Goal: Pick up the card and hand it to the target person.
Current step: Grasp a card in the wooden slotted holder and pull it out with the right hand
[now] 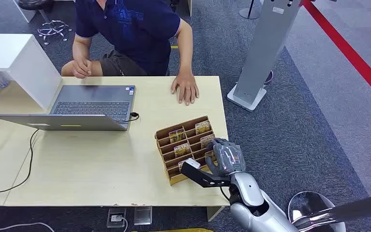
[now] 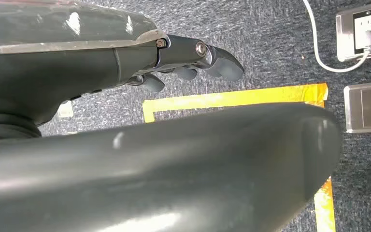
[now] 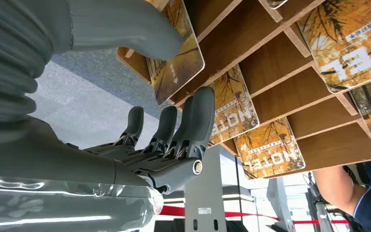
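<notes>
Several cards are stood in the slots of a wooden rack (image 1: 186, 147) set on the bench (image 1: 101, 164). The right robot hand (image 1: 226, 155) is placed at the rack's near right corner. One card (image 3: 176, 53) at that edge is touched by the thumb (image 3: 130, 29), the fingers (image 3: 195, 121) being extended and apart from it; nothing is gripped. Beyond the rack, a person's hand (image 1: 185, 88) is laid flat on the bench. The left robot hand (image 2: 193, 60) is hung over carpet, fingers loosely curled and empty.

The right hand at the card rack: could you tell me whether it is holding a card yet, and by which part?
The right hand has its thumb on the face of one card in the rack, near its edge; whether the fingers behind actually pinch it cannot be told.
</notes>
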`<state>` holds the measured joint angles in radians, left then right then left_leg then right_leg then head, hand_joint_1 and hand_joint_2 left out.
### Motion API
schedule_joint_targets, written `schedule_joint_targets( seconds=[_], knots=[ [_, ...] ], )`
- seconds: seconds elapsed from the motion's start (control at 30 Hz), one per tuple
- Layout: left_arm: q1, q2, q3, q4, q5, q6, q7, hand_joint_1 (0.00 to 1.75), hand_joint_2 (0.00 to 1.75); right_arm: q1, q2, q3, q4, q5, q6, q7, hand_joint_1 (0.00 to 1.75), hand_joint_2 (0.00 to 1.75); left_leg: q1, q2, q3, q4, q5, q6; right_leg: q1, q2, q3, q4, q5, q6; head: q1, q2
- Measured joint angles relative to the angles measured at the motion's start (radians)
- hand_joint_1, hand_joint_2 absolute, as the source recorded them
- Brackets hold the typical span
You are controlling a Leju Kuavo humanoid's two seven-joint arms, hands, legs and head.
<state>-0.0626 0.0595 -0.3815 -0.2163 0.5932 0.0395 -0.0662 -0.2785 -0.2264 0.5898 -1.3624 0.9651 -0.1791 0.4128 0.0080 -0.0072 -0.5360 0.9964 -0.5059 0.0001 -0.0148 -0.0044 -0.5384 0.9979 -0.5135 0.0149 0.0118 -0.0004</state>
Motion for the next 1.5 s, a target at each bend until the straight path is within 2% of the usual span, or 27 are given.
schedule_joint_targets(
  seconds=[0.23, 0.4, 0.93, 1.03, 1.23, 1.5],
  knots=[
    [0.0, 0.0, -0.001, 0.0, 0.002, 0.001, 0.003, 0.0, 0.0, 0.0, -0.004, 0.0, 0.002, -0.005, -0.001, 0.003, 0.89, 1.75, 0.0, 0.0, 0.0, 0.0, 0.0, 0.0, 0.0, 0.0, 0.0, 0.0, 0.0, 0.0, 0.0, 0.0],
    [0.0, 0.001, -0.008, 0.0, 0.005, 0.001, 0.003, 0.0, 0.0, 0.002, -0.009, 0.0, 0.002, -0.009, -0.002, 0.011, 0.99, 1.75, 0.0, 0.0, 0.0, 0.0, 0.0, 0.0, 0.0, 0.0, 0.0, 0.0, 0.0, 0.0, 0.0, 0.0],
    [0.0, 0.003, -0.016, 0.0, 0.011, 0.001, 0.003, 0.0, 0.0, 0.011, -0.016, 0.0, 0.016, -0.021, -0.009, 0.013, 0.99, 1.75, 0.0, 0.0, 0.0, 0.0, 0.0, 0.0, 0.0, 0.0, 0.0, 0.0, 0.0, 0.0, 0.0, 0.0],
    [0.0, 0.003, -0.016, 0.0, 0.011, 0.001, 0.003, 0.0, 0.0, 0.012, -0.016, 0.0, 0.019, -0.022, -0.013, 0.012, 1.08, 1.75, 0.0, 0.0, 0.0, 0.0, 0.0, 0.0, 0.0, 0.0, 0.0, 0.0, 0.0, 0.0, 0.0, 0.0],
    [0.0, 0.003, -0.019, 0.0, 0.017, 0.004, 0.011, 0.0, 0.0, 0.012, -0.017, -0.004, 0.025, -0.023, -0.02, 0.005, 1.45, 1.75, 0.0, 0.0, 0.0, 0.0, 0.0, 0.0, 0.0, 0.0, 0.0, 0.0, 0.0, 0.0, 0.0, 0.0],
    [0.0, 0.004, -0.03, 0.0, 0.023, 0.006, 0.021, 0.0, 0.0, 0.012, -0.017, -0.006, 0.028, -0.023, -0.022, -0.003, 1.6, 1.75, 0.0, 0.0, 0.0, 0.0, 0.0, 0.0, 0.0, 0.0, 0.0, 0.0, 0.0, 0.0, 0.0, 0.0]
  ],
)
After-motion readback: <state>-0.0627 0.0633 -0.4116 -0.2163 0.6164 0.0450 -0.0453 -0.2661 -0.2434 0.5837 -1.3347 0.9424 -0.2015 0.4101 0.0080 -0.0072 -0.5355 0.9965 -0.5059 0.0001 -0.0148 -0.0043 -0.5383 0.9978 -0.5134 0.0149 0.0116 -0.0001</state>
